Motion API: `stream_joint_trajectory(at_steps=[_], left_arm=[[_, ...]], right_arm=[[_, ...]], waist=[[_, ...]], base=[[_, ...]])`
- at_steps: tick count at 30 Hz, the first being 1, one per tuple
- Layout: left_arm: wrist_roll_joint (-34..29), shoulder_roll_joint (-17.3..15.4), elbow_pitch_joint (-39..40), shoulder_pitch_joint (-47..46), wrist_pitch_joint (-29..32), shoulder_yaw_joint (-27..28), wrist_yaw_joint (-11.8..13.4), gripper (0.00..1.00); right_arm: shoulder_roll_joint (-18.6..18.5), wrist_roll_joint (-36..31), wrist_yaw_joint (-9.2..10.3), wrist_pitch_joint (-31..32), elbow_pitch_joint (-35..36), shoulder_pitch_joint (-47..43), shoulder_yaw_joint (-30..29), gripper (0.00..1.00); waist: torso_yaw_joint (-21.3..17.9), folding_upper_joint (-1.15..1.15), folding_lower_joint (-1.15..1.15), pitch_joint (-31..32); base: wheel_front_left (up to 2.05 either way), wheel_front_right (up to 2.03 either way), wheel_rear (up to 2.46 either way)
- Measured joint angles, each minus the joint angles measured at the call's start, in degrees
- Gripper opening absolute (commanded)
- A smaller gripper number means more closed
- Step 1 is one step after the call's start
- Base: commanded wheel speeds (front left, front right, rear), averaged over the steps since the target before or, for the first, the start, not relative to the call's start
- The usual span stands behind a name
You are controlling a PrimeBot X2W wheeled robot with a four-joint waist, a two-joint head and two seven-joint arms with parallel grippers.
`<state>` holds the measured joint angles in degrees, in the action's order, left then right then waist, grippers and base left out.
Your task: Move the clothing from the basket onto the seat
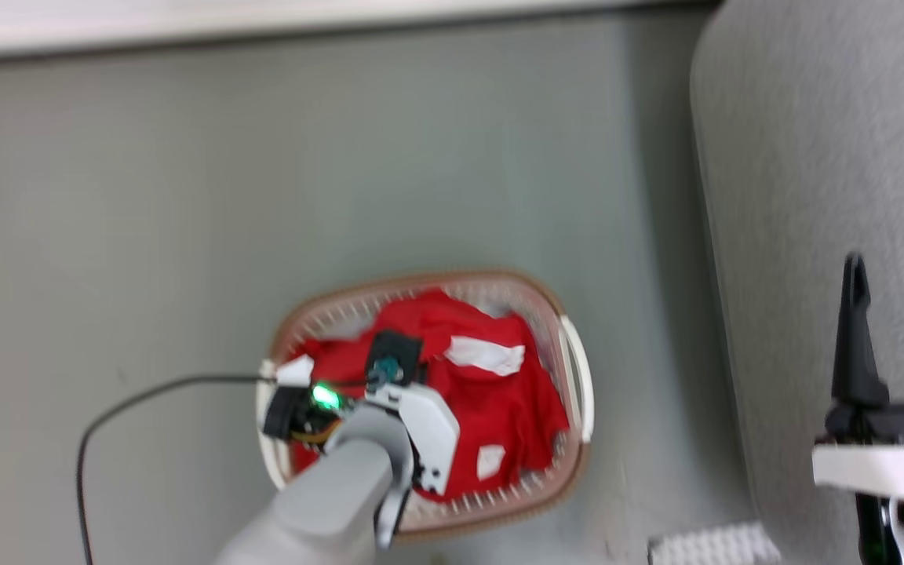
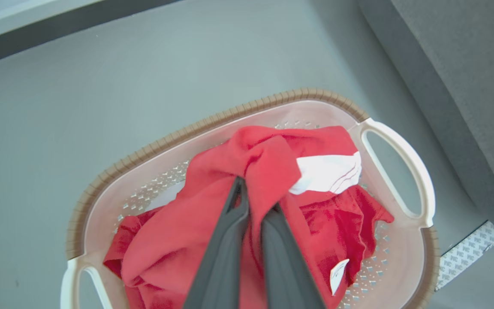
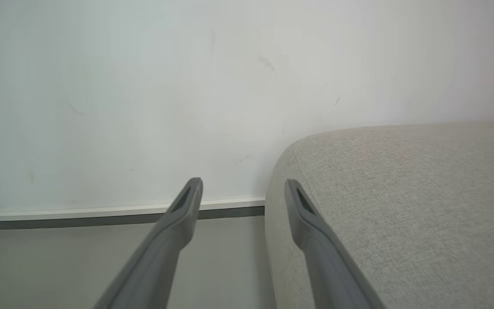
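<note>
The left claw (image 2: 256,195) is pinching, fingers together, a raised fold of the clothing (image 2: 337,219), bright red garments lying heaped inside the basket (image 2: 178,135). A small white label (image 2: 338,274) and a larger white patch (image 2: 326,174) with thin red lines are showing on the red; any print is coming out too small to read. The basket is sitting on the grey floor (image 1: 264,196), near the seat (image 3: 401,193), by whose rounded edge the right claw (image 3: 242,184) is hovering, fingers apart, holding nothing.
</note>
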<state>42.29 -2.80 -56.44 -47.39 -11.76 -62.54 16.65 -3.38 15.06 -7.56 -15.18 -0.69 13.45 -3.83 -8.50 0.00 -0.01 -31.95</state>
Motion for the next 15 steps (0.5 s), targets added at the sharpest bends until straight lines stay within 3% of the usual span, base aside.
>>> stream_joint_trajectory(at_steps=[7, 15], left_arm=[[2.16, -0.25, 5.67, 5.05, -2.68, 1.9, -0.56, 0.0], [1.36, -5.31, 18.18, 10.99, -3.21, 2.85, 0.63, 0.0]], right_arm=[[-0.98, -1.53, 0.0, 0.0, -1.07, -6.47, -1.75, 1.0], [-1.85, -2.54, 0.0, 0.0, -1.02, -12.02, -1.57, 1.0]], waist=[[2.95, 0.0, -0.01, 10.71], [6.2, 0.0, -0.02, 21.53]], base=[[0.0, 0.0, 0.0], [0.0, 0.0, 0.0]])
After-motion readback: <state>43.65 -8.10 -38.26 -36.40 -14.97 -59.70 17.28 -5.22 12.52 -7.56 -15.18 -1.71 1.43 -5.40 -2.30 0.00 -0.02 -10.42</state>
